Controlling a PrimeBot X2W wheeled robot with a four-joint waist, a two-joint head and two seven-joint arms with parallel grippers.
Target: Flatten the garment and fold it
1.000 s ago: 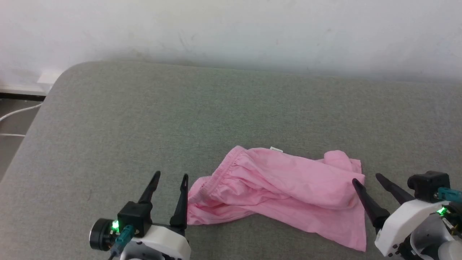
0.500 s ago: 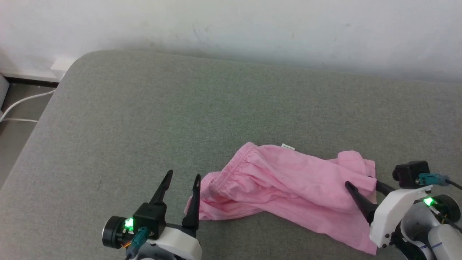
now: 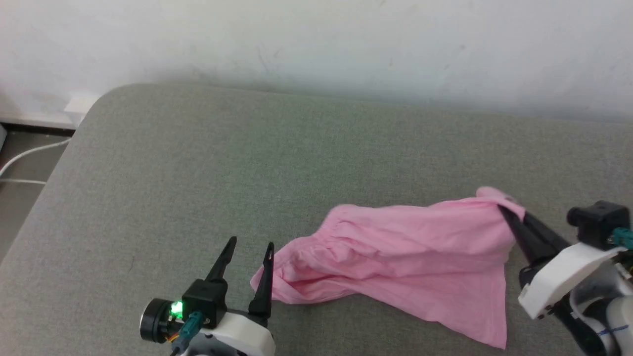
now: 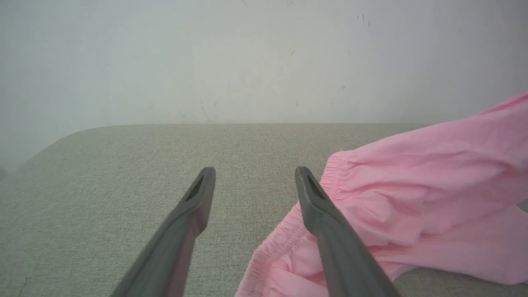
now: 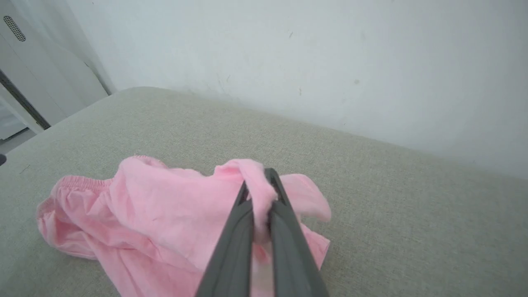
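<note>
The light-pink garment lies crumpled on the grey cushion, its right end raised off the surface. My right gripper is shut on that raised right edge; in the right wrist view a fold of the garment is pinched between the tips of my right gripper. My left gripper stands open at the garment's left end, its right finger above the gathered waistband of the garment, nothing between the fingers of the left gripper.
The grey cushion spreads wide to the left and back, ending at a white wall. Its rounded left corner drops to a floor with a white cable. A pale door or cabinet stands at the far left.
My right gripper has closed on the garment's right edge and lifted it, stretching the cloth rightward. The white tag has gone out of sight. The left gripper stays open; the camera shifted slightly.
</note>
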